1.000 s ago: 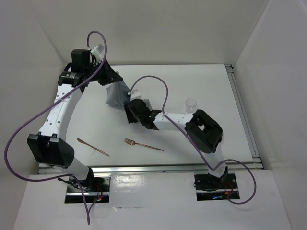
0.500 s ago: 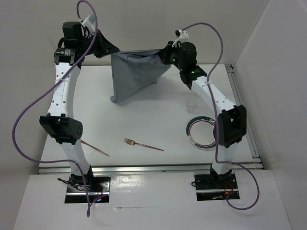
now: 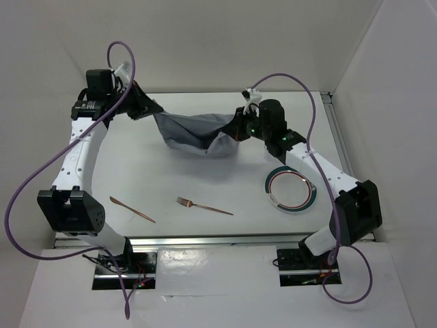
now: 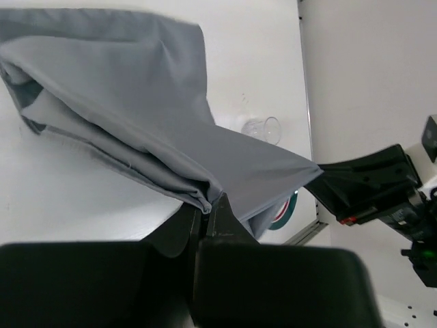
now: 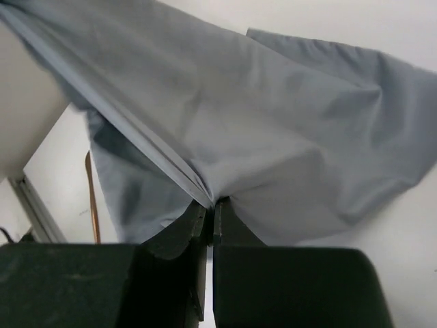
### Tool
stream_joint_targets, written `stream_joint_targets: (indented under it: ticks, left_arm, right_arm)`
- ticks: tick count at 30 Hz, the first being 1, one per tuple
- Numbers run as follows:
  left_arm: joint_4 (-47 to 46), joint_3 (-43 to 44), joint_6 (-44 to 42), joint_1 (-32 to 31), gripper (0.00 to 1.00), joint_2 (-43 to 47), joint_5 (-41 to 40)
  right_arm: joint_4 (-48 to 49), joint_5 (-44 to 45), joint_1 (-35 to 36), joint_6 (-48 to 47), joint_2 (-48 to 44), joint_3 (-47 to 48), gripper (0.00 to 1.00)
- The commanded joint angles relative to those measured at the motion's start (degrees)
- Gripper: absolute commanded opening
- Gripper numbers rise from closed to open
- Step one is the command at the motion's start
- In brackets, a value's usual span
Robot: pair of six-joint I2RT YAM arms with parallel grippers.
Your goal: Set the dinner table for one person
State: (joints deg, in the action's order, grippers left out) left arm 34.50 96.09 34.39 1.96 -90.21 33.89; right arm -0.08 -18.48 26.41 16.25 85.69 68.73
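Table: the dinner table (image 3: 205, 174) is seen as the large white top beneath both arms, filling the middle of the top view; aluminium rails (image 3: 348, 164) are fitted along its right and near edges.
Left arm: the left gripper (image 4: 208, 205) is pressed together on 1 corner of the grey cloth mat (image 3: 194, 133), above the far left of the table; the fabric is pinched between its 2 dark fingers.
Right arm: the right gripper (image 5: 209, 205) is clamped on the opposite end of the mat, above the far centre-right of the table; a fold of fabric is caught where its fingers meet.
Cloth: the mat is lifted at both ends and slung between the 2 grippers, its middle sagging in loose folds over the far half of the table; whether the lowest fold touches the top cannot be told for certain.
Plate: 1 white plate (image 3: 290, 191) with a green and red ring is laid on the right side of the table, partly overlapped by the right forearm and apart from the mat.
Glass: 1 clear glass (image 4: 263, 128) is stood upright on the table beyond the cloth, near the plate.
Fork: 1 copper-coloured fork (image 3: 203, 206) is laid flat near the front centre, tines to the left.
Knife: 1 copper-coloured knife (image 3: 133, 210) is laid flat to the left of the fork, not touching it.
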Motion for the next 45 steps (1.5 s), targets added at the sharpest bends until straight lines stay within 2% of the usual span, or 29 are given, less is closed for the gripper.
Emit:
stream_joint_targets:
  ticks: [1, 5, 9, 12, 14, 15, 16, 18, 20, 23, 26, 29, 32, 34, 38, 41, 45]
  left_arm:
    - [-1.2, -0.2, -3.5, 1.9, 0.00, 4.1, -6.3]
    - [-0.6, -4.6, -3.5, 1.9, 0.00, 6.5, -9.2]
    - [-1.1, -12.1, -2.9, 1.9, 0.00, 10.6, -9.2]
    - [-0.3, -19.3, -2.9, 1.9, 0.00, 16.0, -13.0]
    - [1.1, -23.7, -1.4, 2.4, 0.00, 18.9, -18.0]
    - [1.1, -25.1, -1.4, 2.4, 0.00, 20.2, -18.9]
    - [1.9, -27.1, -0.9, 3.0, 0.00, 22.7, -20.8]
    - [1.9, -28.5, -0.4, 3.0, 0.00, 24.5, -22.5]
    - [2.6, -29.2, -0.4, 3.0, 0.00, 25.0, -25.3]
    - [3.6, -27.9, -0.4, 3.0, 0.00, 24.1, -27.6]
    - [5.1, -26.7, -0.4, 3.0, 0.00, 21.9, -28.2]
    - [4.6, -25.4, 0.1, 3.0, 0.00, 20.1, -27.7]
    - [2.7, -22.5, 0.9, 3.0, 0.00, 16.7, -24.1]
    - [2.7, -20.1, 0.9, 3.0, 0.00, 13.6, -23.3]
    - [3.2, -16.7, 0.9, 3.0, 0.00, 11.6, -23.6]
    - [3.2, -16.7, 0.9, 3.0, 0.00, 11.0, -24.3]
    - [2.7, -16.7, 0.9, 3.0, 0.00, 10.4, -23.7]
  right_arm:
    - [-7.7, 0.5, -1.1, -3.9, -6.2, 0.1, 0.00]
    - [-13.5, 0.5, -0.6, -6.6, -8.5, 0.9, 0.00]
    - [-16.4, -3.9, 0.1, -8.0, -10.1, 0.3, 0.00]
    - [-19.2, -8.0, 2.3, -8.7, -10.1, -2.5, 0.00]
    - [-19.9, -8.5, 6.5, -8.7, -10.1, -5.6, 0.01]
    - [-20.7, -8.5, 8.2, -8.7, -9.1, -6.7, 0.06]
    - [-21.4, -7.9, 11.3, -9.3, -8.3, -8.1, 0.23]
    - [-25.0, -5.1, 14.4, -9.3, -5.4, -8.1, 0.46]
    - [-27.1, 0.5, 17.2, -9.3, -4.6, -8.6, 0.64]
    - [-26.4, 4.5, 16.2, -7.6, -6.1, -8.6, 0.74]
    - [-25.3, 5.2, 11.7, -4.5, -7.5, -6.7, 0.74]
    - [-25.0, 3.8, 8.5, -1.4, -4.3, -3.8, 0.71]
    - [-28.5, 5.0, 8.0, 0.7, 2.6, 2.7, 0.70]
    - [-29.4, 5.0, 8.0, 2.3, 7.0, 6.7, 0.74]
    - [-31.2, 1.0, 6.6, 11.8, 15.5, 11.4, 0.78]
    - [-28.0, 1.9, 6.6, 18.3, 19.8, 9.0, 0.75]
    - [-19.7, 3.8, 6.6, 30.6, 20.9, -0.2, 0.69]
